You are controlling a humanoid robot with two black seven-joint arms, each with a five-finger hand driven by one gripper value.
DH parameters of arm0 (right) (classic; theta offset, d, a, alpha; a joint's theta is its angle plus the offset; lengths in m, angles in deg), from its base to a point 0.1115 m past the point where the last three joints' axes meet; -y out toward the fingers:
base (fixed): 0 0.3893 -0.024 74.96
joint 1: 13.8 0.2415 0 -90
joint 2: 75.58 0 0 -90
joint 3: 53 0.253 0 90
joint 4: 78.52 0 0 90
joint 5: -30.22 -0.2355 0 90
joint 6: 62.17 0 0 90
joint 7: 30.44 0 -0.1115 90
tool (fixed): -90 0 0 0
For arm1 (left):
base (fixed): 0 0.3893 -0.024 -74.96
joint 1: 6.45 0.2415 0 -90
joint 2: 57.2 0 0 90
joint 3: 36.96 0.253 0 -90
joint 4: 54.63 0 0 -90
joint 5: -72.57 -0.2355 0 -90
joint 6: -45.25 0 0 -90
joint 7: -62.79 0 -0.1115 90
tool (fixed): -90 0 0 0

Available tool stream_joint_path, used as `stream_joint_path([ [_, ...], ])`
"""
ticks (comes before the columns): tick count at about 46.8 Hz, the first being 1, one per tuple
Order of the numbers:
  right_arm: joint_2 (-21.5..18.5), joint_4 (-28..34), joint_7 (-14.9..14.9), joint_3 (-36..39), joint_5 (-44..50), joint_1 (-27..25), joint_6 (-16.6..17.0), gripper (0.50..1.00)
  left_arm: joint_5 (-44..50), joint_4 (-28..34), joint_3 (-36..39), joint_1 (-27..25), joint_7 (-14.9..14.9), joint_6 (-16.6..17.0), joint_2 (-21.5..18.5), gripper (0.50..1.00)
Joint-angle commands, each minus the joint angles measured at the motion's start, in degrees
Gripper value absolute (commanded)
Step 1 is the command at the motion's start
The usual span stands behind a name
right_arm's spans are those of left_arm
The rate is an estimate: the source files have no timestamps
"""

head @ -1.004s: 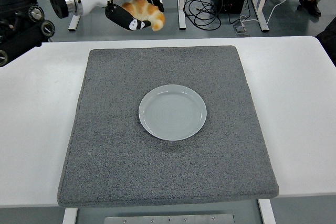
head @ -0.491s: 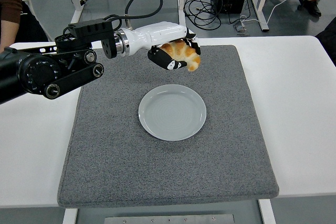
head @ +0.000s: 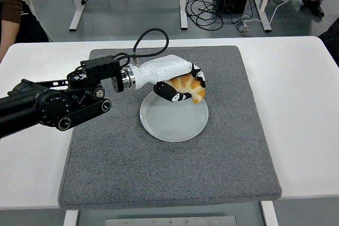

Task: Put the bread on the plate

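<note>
A golden croissant-shaped bread [head: 192, 87] sits in my left hand [head: 180, 84], whose fingers are curled around it. The hand hovers over the far right part of a pale round plate [head: 170, 123], which lies in the middle of a grey mat [head: 132, 168]. The bread's lower tip hangs just above the plate's rim. My left arm [head: 58, 105] reaches in from the left edge, black with a white forearm. The right arm is out of sight.
The mat lies on a white table [head: 296, 104]. A person's sleeve [head: 6, 3] shows at the top left. Table legs and cables [head: 212, 9] fill the floor behind.
My left hand has carried the bread to the right and down, arriving over the plate.
</note>
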Motion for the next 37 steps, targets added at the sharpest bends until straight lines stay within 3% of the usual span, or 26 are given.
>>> stream_joint_path([
  [1,0.0,0.0,0.0,0.0,0.0,0.0,0.0,1.000,-0.5,-0.1,0.0,1.0,0.1,0.4,0.5,0.500],
  [14,0.0,0.0,0.0,0.0,0.0,0.0,0.0,1.000,-1.7,-0.1,0.0,5.1,0.3,1.5,0.5,0.500],
  [37,0.0,0.0,0.0,0.0,0.0,0.0,0.0,1.000,-0.6,-2.8,-0.2,6.7,1.6,1.6,0.2,0.500],
])
